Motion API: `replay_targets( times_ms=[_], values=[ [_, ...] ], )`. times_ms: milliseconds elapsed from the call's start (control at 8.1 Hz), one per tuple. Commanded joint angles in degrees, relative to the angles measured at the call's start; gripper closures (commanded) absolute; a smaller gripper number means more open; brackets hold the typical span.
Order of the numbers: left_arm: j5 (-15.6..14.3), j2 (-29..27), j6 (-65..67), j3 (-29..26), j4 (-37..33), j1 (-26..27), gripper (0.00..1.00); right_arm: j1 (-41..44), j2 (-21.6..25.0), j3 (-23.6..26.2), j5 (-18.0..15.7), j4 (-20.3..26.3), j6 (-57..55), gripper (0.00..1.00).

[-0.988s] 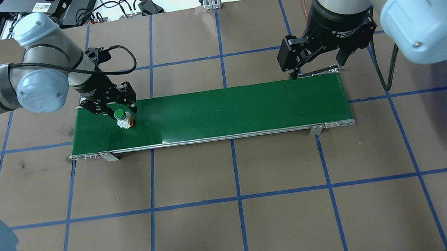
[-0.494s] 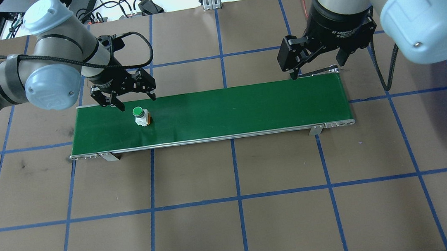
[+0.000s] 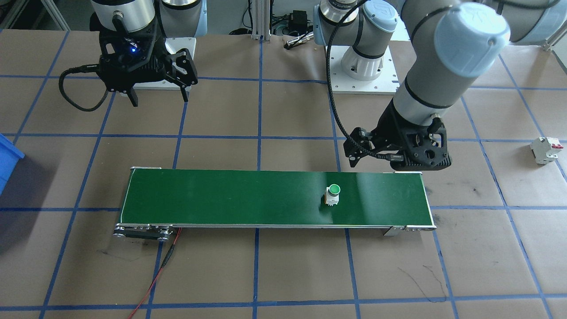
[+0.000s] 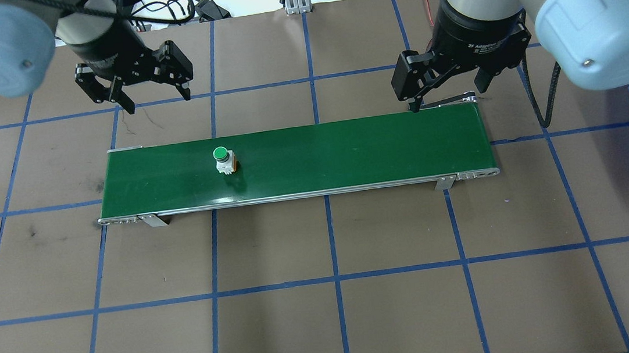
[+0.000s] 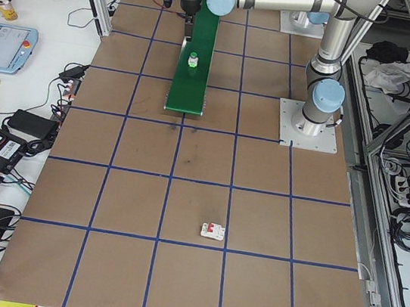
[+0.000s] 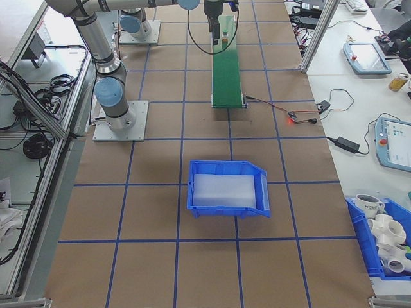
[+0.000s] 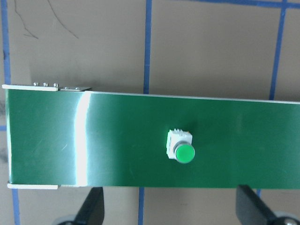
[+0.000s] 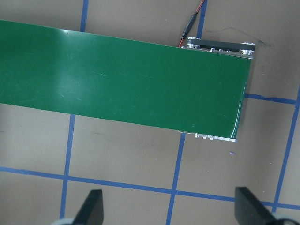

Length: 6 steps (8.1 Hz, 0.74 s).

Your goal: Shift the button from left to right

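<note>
Button: the button (image 4: 221,158) is standing upright, green cap up, on the green conveyor belt (image 4: 347,155), towards the belt's left end, touching neither gripper.
Left gripper: the left gripper (image 4: 153,94) is hanging over bare table beyond the belt, fingers spread wide, holding nothing.
Right gripper: the right gripper (image 4: 446,95) is hovering by the belt's right end, jaws wide, gripping nothing.
Table: brown sheeting (image 4: 326,292) is covering it, blue tape lines (image 4: 331,233) forming a grid.
Surroundings: a blue bin (image 6: 228,187) is sitting on the table beyond the belt's right end; a white circuit breaker (image 3: 546,149) is lying well off its left end; cables and tablets are lining the side benches.
</note>
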<state>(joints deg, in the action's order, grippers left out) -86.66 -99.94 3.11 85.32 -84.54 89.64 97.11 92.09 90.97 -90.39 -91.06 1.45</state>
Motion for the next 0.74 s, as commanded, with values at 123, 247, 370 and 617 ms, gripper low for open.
replay_targets(
  times_ms=[123, 247, 370, 617],
  values=[
    [-4.5, 4.6, 1.8, -10.7, -11.7, 2.0, 0.0, -0.5, -1.3, 0.3, -0.8, -0.1, 0.6, 0.0],
    [-7.1, 6.3, 1.8, -10.6, -11.6, 2.4, 0.0, -0.6, -2.7, 1.4, -0.8, -0.2, 0.5, 0.0],
    [-6.5, 6.2, 1.9, -10.6, -11.5, 2.4, 0.0, -0.8, -3.1, 2.9, -0.8, -0.5, 0.0, 0.0],
    [-6.4, 6.3, 2.0, -10.5, -11.5, 2.4, 0.0, -2.6, -7.0, 8.1, -0.5, -5.1, 0.0, 0.0]
  ],
)
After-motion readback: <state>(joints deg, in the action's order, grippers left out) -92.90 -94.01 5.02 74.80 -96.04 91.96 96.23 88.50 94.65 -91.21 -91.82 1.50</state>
